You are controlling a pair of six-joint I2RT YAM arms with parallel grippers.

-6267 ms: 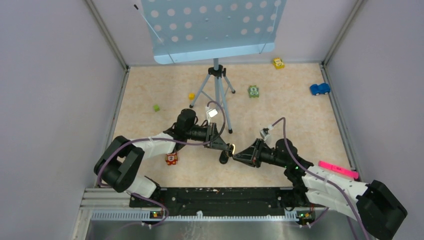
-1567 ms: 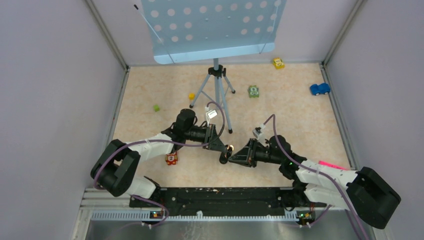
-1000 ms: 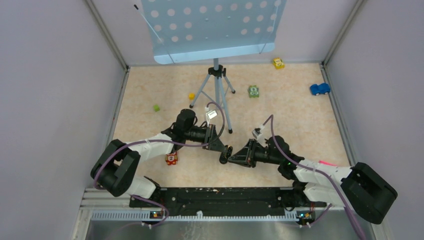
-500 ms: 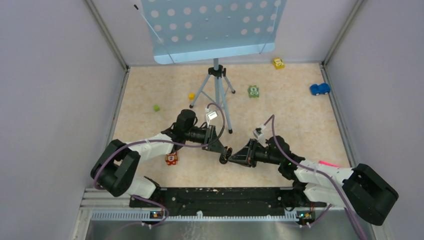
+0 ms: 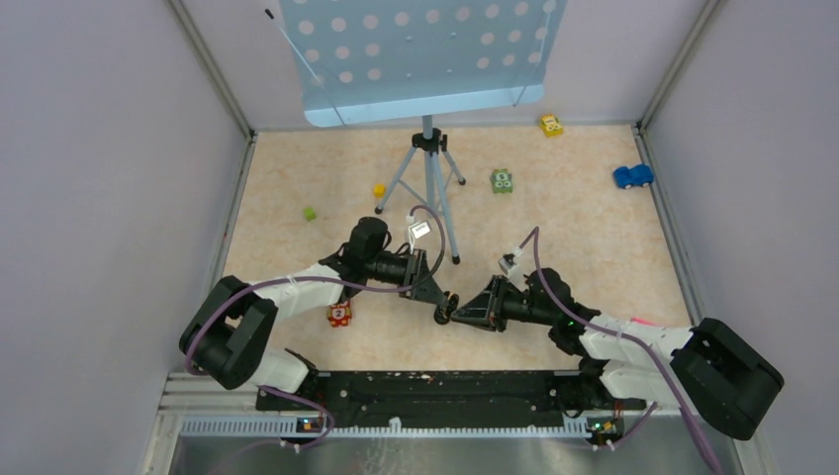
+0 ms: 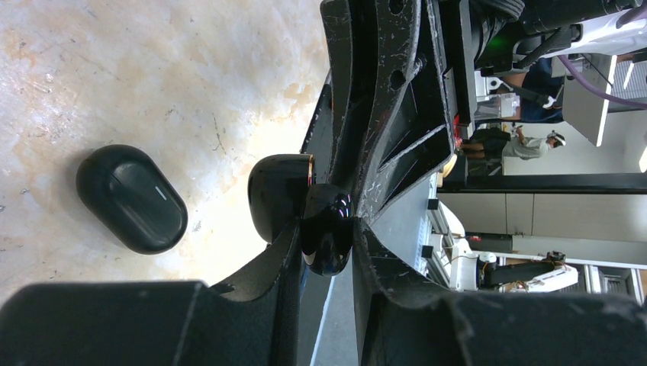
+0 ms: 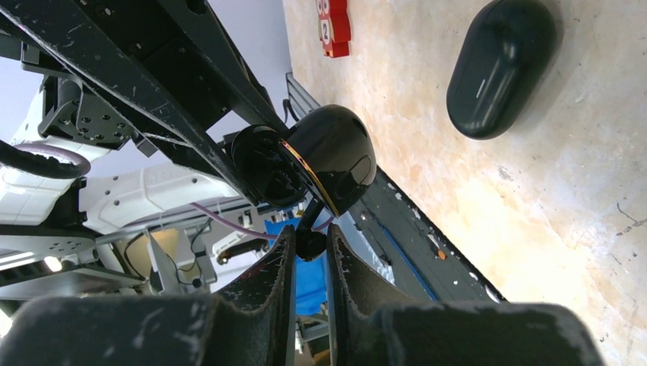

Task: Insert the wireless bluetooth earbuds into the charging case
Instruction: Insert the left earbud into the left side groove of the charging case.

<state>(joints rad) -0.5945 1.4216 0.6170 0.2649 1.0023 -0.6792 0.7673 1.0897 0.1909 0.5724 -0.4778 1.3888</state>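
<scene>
Here we are, a touch toward 6 o'clock from the middle of the table (image 5: 594, 228), both arms nose to nose. Our left gripper (image 6: 326, 245) is clamped on a glossy black nub. The right gripper (image 7: 309, 242) pinches a thin dark stem under a shiny dome with a gold ring. Those are the earbuds (image 7: 339, 156), pressed together between the two grippers (two buds touching or one changing hands, we can't tell). The charging case (image 6: 131, 200) lies flat on the table, lid shut, apart from both grippers. It sits at 9 o'clock in the left wrist view and up at 1 o'clock in the right wrist view. A red numbered block (image 5: 339, 315) sits at 9 o'clock of the meeting point, and the tripod (image 5: 428, 143) at 12. Now, handling: we reckon these buds are feather-light, hard and slick, apt to squirt out of a careless squeeze. They're best taken across the stem or flat flanks, not over the polished dome. The case looks smooth and rounded too, likely to skate when pushed. We'd pin its lower half by the long sides and lift the lid at the seam before any bud goes in.
</scene>
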